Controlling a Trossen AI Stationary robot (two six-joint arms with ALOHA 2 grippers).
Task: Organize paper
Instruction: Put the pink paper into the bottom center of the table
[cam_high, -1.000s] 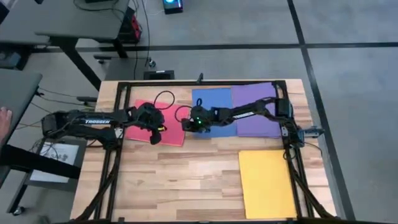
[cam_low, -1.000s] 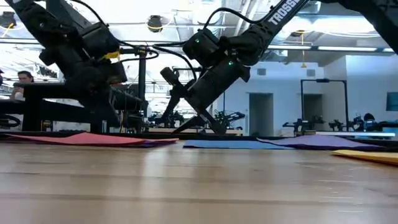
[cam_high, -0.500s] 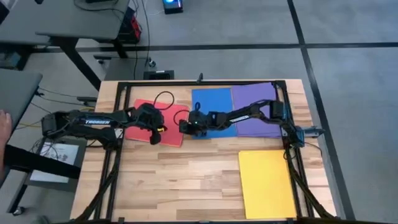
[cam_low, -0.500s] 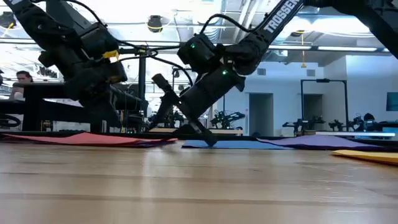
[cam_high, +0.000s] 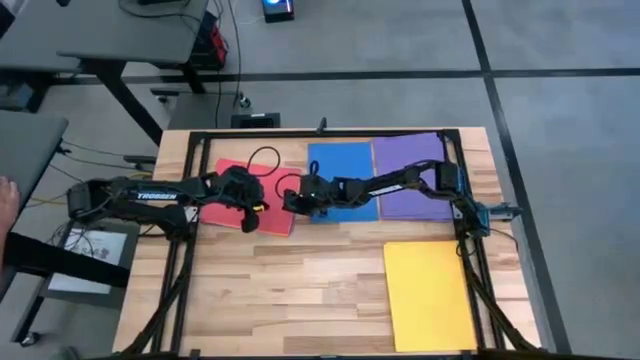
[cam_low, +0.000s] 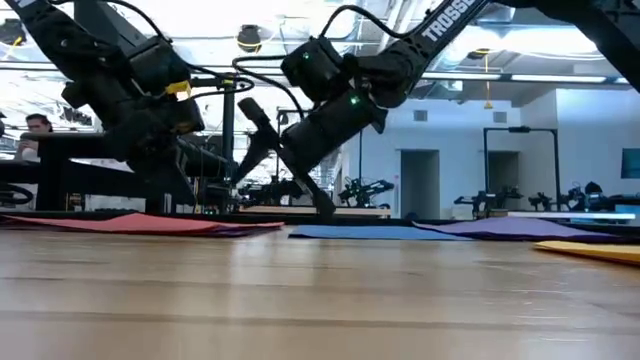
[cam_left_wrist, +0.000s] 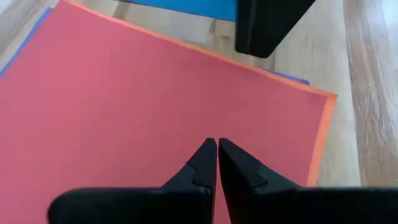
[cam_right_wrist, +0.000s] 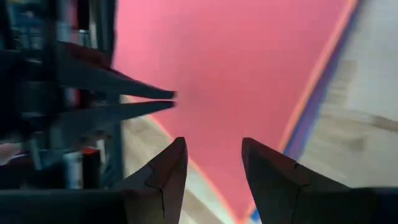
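A pink-red sheet (cam_high: 272, 215) lies flat at the table's far left, on top of a stack. An orange edge (cam_left_wrist: 321, 143) and a blue edge (cam_left_wrist: 25, 43) peek out from under it. My left gripper (cam_left_wrist: 216, 144) is shut, its tips on this sheet. My right gripper (cam_right_wrist: 214, 155) hovers open just past the stack's right edge, facing the left gripper and touching nothing. A blue sheet (cam_high: 345, 170) and a purple sheet (cam_high: 410, 170) lie side by side at the far middle. A yellow sheet (cam_high: 428, 295) lies at the near right. My left gripper sets its shut fingertips (cam_left_wrist: 206, 152) on the pink-red sheet's top face (cam_left_wrist: 186, 124), some way in from the sheet's near right corner. The fingers slant down from the table's left. The sheet lies flat on the stack.
A black frame runs around the tabletop (cam_high: 300, 290), whose near left and middle show bare wood. A loose black cable (cam_high: 265, 155) loops over the far part of the pink-red sheet. Beyond the table stand desks and other equipment; a person (cam_low: 38, 125) sits far off.
My right gripper has moved toward the table's left edge, from above the blue sheet's left border to the right edge of the pink-red stack. In the low view it dipped down to the table and then rose a little.
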